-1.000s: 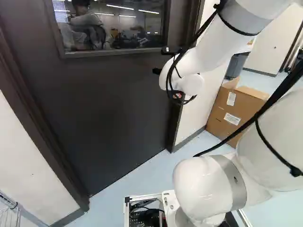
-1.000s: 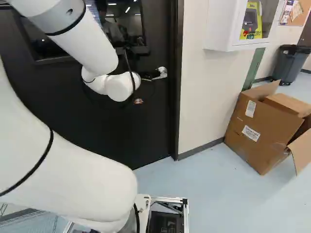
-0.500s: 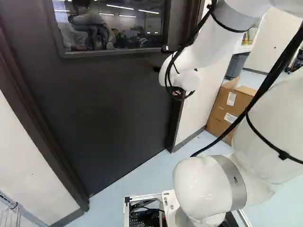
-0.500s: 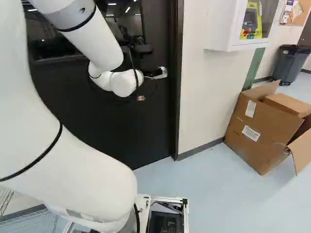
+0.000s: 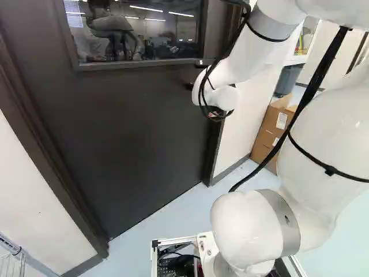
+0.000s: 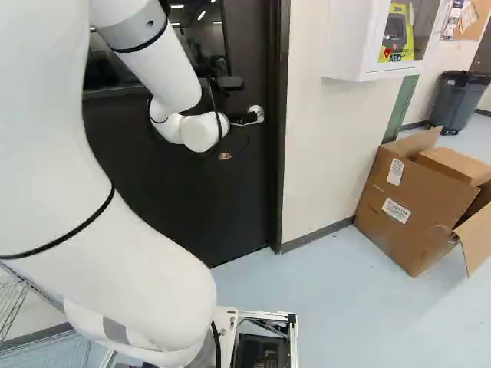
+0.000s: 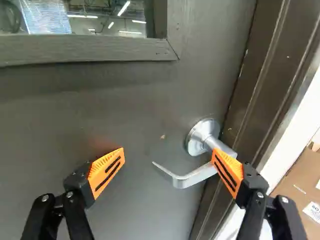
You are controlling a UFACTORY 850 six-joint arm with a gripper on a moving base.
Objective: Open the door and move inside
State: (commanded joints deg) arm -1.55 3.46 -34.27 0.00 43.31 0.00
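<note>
The dark door [image 5: 144, 127] stands closed in its frame, with a window in its upper part. In the right base view my gripper [image 6: 244, 119] is beside the door handle [image 6: 256, 113], partly hidden by the wrist. Seen from the wrist, the gripper [image 7: 169, 156] is open, its orange-padded fingers wide apart. The silver lever handle [image 7: 192, 177] reaches into the space between them from the frame side, its curved free end between the fingertips. One finger [image 7: 227, 172] overlaps the lever near its pivot; whether they touch I cannot tell.
Beside the door is the frame [image 6: 279, 153], then a white wall [image 6: 311, 169] with a white cabinet [image 6: 349, 42]. An open cardboard box [image 6: 414, 207] and a grey bin [image 6: 459, 100] stand farther right. A wire rack [image 5: 10, 248] is at the left.
The base has not moved. My upper arm and forearm have swung, and in the right base view the wrist has shifted slightly right, closer to the handle. The door has not moved.
</note>
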